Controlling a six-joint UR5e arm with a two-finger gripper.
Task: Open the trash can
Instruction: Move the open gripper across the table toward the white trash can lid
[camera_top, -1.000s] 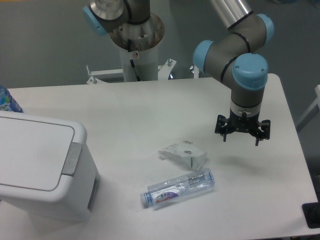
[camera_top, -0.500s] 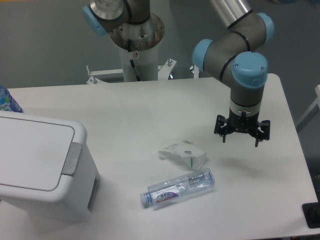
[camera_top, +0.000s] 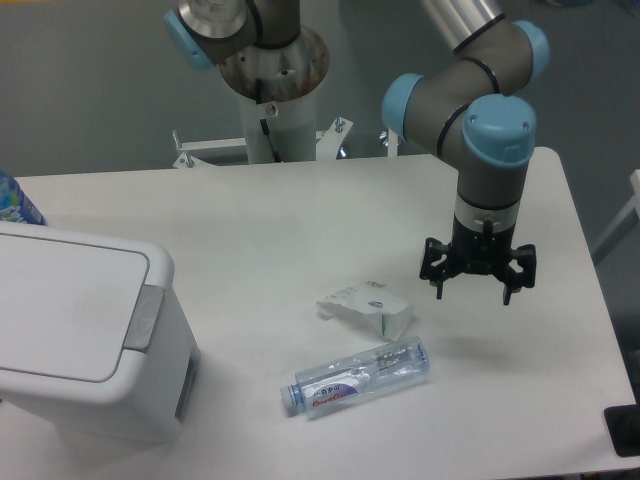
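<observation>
Trash can (camera_top: 85, 335) closed at the left front corner of the surface (camera_top: 300, 220); hand (camera_top: 478, 275) spread wide and empty.
Bare surface is seen between bin and hand, interrupted only by a crumpled white carton (camera_top: 366, 308) and a water bottle (camera_top: 357, 376) lying flat. The hand is suspended near the right edge, touching nothing.

Trash can (camera_top: 85, 340): large white box-shaped plastic bin with rounded corners, standing upright at the table's near left edge. Its flat white lid lies closed; a grey latch tab (camera_top: 143, 317) sits on the lid's right rim.
</observation>
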